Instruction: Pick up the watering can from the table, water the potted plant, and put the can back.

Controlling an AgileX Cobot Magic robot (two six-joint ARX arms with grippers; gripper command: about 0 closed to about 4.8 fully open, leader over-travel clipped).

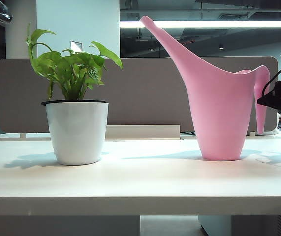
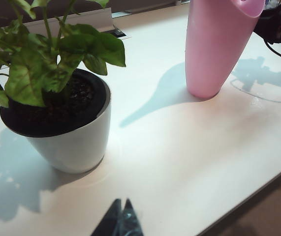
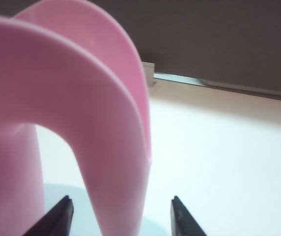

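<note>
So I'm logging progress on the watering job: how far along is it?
Nothing is done yet: the watering can stands upright on the table, apart from the potted plant. In hand: the right gripper is open, its fingers either side of the can's handle, not yet closed. The left gripper looks shut, high near the plant. Left: grip, lift, pour, set the can back.

The tall smooth pink plastic watering can is one plain pink from spout to arched handle, unpatterned. The round tapered white pot has a thin black rim, dark soil and green leaves, some yellowish with paler veins. The wide flat tabletop is pale off-white. Far behind stands a plain grey-brown panel. Left tool and right tool are black.
</note>
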